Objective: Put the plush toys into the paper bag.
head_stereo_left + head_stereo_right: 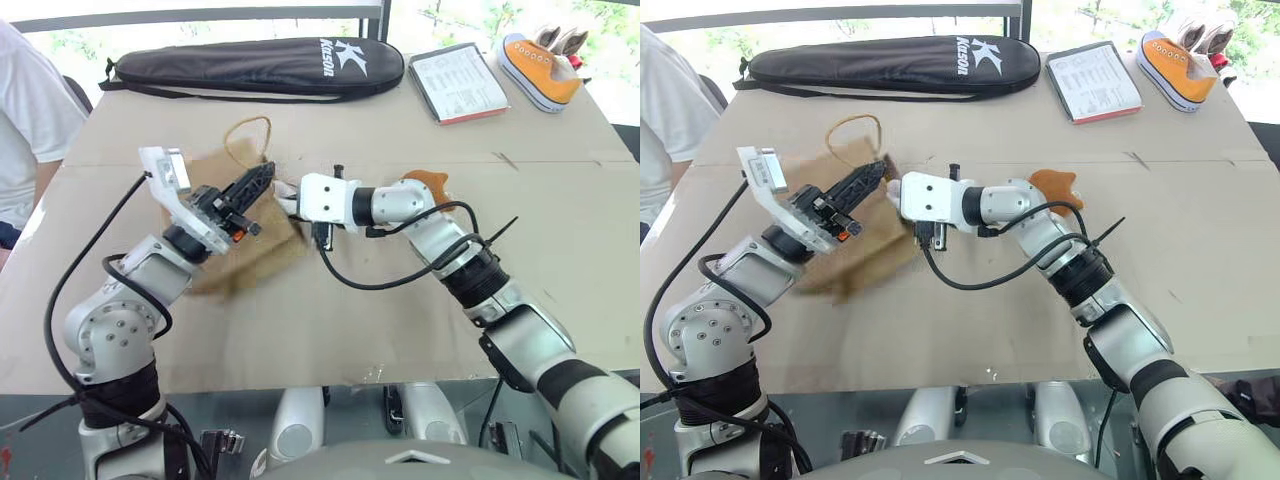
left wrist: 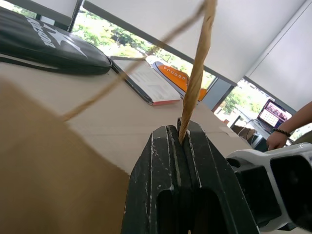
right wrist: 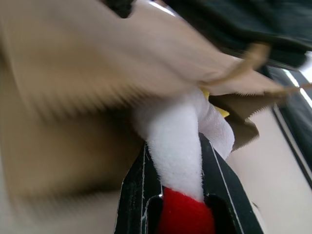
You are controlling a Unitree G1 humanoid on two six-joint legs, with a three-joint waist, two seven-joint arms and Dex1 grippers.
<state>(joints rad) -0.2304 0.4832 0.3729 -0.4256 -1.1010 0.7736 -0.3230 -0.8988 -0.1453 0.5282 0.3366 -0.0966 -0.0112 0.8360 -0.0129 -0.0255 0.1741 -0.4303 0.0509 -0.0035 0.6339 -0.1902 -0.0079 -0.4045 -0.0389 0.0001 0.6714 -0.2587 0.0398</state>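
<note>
Left gripper (image 2: pixel 183 141): clamped on the paper bag's (image 1: pixel 255 250) twisted handle (image 2: pixel 197 73).
Right gripper (image 3: pixel 178 161): pinching the white plush toy (image 3: pixel 175 141) — at the bag's mouth.
Brown plush toy (image 1: pixel 428 183): behind the right forearm.
Far side: black racket case (image 1: pixel 255 66), booklet (image 1: pixel 458 84), orange sneaker (image 1: pixel 540 72) — well apart.

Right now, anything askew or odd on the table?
Only the paper bag: it lies slumped on its side, not upright. The left gripper pinches a handle, lifting the mouth, while the right gripper pushes the white plush toy in sideways. The brown plush toy sits behind the right arm.
</note>
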